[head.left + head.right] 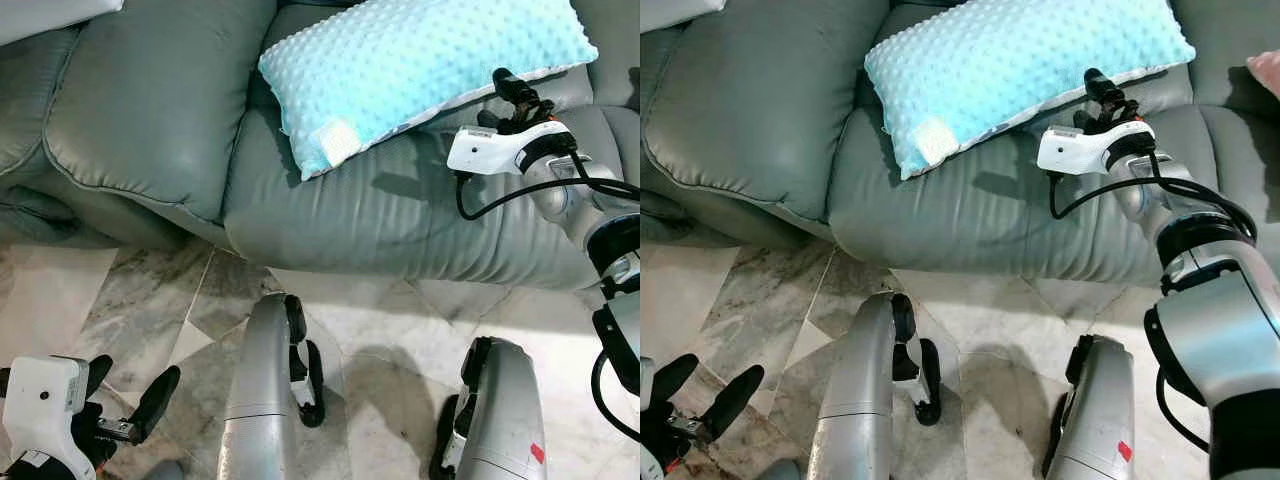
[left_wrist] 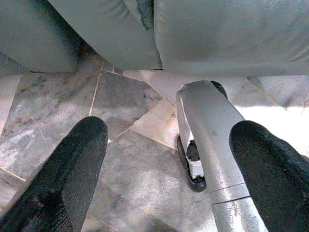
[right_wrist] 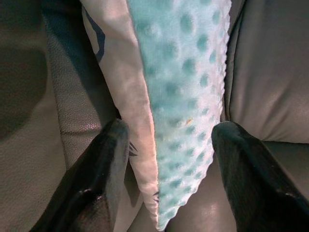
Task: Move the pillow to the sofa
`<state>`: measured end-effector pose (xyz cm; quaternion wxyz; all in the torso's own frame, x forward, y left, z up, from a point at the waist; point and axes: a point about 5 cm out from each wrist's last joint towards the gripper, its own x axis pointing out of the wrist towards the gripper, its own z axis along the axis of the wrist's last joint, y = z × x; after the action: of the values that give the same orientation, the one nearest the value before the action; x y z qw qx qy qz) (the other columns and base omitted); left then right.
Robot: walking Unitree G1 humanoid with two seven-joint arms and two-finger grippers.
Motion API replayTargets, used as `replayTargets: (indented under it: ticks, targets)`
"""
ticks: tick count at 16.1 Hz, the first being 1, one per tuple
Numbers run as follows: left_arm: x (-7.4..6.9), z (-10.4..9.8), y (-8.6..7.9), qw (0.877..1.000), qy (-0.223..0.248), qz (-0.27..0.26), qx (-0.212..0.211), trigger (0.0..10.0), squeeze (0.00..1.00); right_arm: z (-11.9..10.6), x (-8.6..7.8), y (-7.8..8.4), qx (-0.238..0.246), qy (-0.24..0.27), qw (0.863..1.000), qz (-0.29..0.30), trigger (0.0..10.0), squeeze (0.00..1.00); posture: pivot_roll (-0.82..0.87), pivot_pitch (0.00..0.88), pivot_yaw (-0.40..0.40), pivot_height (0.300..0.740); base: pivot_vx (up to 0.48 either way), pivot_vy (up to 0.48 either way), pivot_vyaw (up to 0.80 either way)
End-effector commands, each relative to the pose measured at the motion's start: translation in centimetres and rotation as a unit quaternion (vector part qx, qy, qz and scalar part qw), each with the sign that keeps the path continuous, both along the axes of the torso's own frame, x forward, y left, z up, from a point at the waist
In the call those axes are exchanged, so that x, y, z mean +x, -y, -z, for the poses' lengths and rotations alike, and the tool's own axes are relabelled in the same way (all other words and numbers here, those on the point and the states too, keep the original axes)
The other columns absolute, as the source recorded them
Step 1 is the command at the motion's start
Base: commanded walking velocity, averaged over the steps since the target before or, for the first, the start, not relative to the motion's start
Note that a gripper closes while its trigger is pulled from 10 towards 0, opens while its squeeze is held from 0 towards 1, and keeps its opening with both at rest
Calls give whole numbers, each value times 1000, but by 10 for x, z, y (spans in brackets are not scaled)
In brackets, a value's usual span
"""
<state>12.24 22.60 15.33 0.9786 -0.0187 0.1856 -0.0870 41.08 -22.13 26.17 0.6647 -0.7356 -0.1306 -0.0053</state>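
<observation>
the pillow (image 1: 420, 70), pale blue with a bumpy dotted face and a small white label at its lower corner, lies on the grey leather sofa (image 1: 360, 210). it rests tilted, its upper part leaning against the backrest and its lower corner down on the seat cushion, near the seam between the seat and the wide armrest (image 1: 150, 100) on the robot's left.

the right claw (image 1: 508, 95) reaches out over the seat to the pillow's lower long edge. in the right wrist view its two black fingers (image 3: 101, 164) stand apart, one on each side of that edge, the pillow's (image 3: 178, 96) blue face toward one finger and its white underside with dark markings toward the other. whether the fingers press the fabric cannot be told; a gap shows on both sides, so the claw is spread around the edge and not clamped on it.

the left claw (image 1: 125, 395) hangs low at the robot's left side over the marble floor (image 1: 120, 300), holding nothing, its fingers (image 2: 72, 164) wide apart. between them the left wrist view shows the floor tiles, the foot of the sofa and one of the robot's silver legs (image 2: 212, 145).

both silver legs (image 1: 265, 390) stand on the floor just in front of the sofa's seat.
</observation>
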Motion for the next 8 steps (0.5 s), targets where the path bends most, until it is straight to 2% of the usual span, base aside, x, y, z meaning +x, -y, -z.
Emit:
replayTargets:
  ticks: [1,8]
  targets:
    - [-6,1,-5,1000,-16,-10,16,10000,0,9,-1,-2,-6,-19,1000,-4,0,0,208,426,226,548,0,0,0]
    - [-9,2,-8,999,-23,-16,21,10000,0,17,0,-7,-2,-32,999,-8,0,0,210,433,227,548,0,0,0]
